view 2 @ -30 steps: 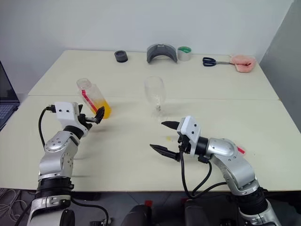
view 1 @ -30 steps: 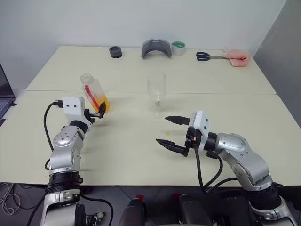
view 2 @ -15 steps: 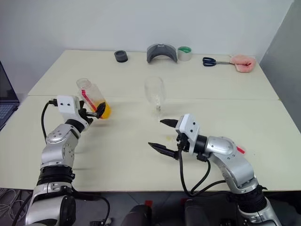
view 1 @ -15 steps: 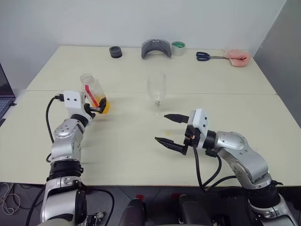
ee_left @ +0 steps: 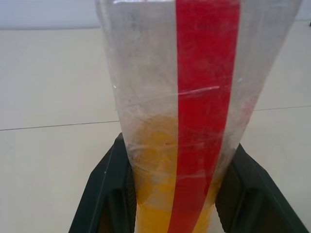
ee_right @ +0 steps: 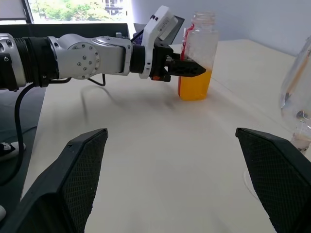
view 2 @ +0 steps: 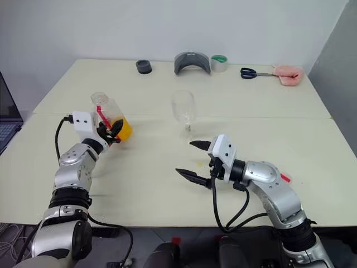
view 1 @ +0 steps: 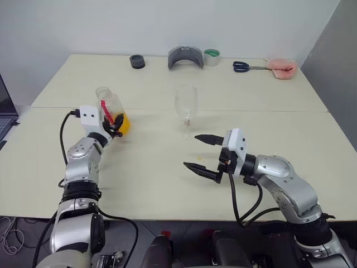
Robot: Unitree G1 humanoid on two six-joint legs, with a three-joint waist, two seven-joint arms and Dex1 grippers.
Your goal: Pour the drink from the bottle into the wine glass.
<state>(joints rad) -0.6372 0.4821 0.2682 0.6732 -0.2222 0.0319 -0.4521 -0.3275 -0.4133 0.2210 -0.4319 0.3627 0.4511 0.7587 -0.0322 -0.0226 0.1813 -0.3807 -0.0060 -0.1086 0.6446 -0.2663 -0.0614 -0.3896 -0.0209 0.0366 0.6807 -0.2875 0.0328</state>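
Standing between the left fingers (ee_left: 112,194), the bottle (view 1: 111,109) is clamped; the right fingers (view 1: 201,166) gape wide.

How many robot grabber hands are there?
2. The left gripper is shut on the bottle at the table's left; the right gripper hangs open near the wine glass.

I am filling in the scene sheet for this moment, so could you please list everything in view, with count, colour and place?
bottle: one, clear with red stripe, orange drink at its bottom, table's left
wine glass: one, clear, centre
table: two, cream, pushed together
round black object: one, far edge
grey curved object: one, far edge
tape roll: one, green, far edge
scissors: one, dark handles, far right
pink object: one, far right
laptop: one, dark, left edge
left gripper: shut on bottle
right gripper: open, near the glass
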